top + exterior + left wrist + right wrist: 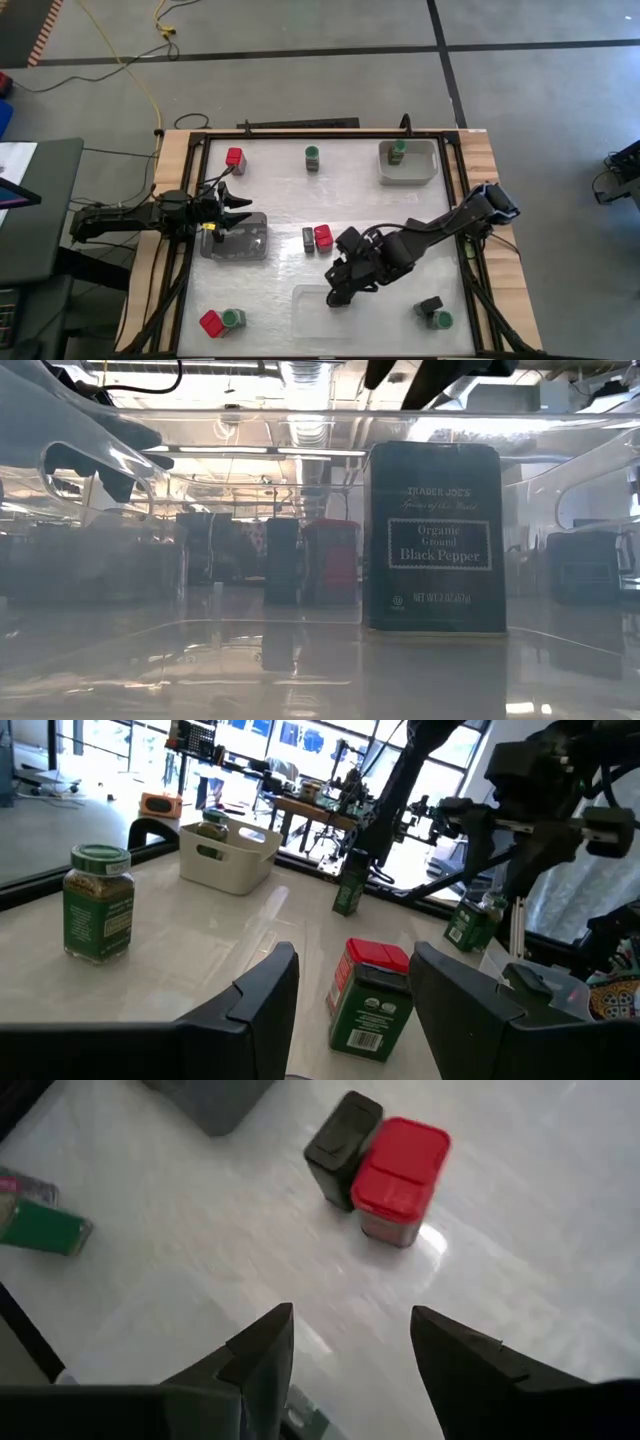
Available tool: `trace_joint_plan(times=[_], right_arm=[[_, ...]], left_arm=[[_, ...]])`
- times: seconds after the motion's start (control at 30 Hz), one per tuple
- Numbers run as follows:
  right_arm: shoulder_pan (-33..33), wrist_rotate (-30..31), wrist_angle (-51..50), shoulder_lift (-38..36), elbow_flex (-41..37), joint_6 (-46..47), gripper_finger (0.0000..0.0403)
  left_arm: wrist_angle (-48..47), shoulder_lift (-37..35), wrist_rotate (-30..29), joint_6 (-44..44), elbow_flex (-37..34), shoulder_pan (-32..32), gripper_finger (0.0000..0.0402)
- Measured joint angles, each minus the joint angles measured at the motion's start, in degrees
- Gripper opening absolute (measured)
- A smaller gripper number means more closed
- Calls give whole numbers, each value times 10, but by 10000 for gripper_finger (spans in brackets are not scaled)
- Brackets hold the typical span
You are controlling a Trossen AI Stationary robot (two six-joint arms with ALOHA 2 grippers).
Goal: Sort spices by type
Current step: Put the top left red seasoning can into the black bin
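Observation:
My right gripper (338,292) is open over the clear tray (305,305). In the low view a black pepper box (435,538) stands upright in that tray, just below the gripper's fingers (432,382). In the right wrist view the open fingers frame bare table. Beyond them a black box (340,1142) and a red container (402,1175) stand side by side. My left gripper (236,208) is open at the far edge of the grey tray (250,246). It points toward the table's right, at the red-lidded container (370,995).
More spices stand on the table. A red one (235,157) and a green-lidded jar (313,157) are near the far edge. One jar (398,150) sits in the white bin (425,165). A red-and-green pair (221,321) is near left, a black-and-green pair (435,314) near right.

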Motion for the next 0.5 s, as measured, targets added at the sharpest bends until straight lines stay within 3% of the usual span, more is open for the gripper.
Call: trace_joint_plan(times=[0.5], right_arm=[[-5, 6, -17, -2, 0, 77, 230]], left_arm=[[5, 0, -29, 43, 1, 0, 183]])
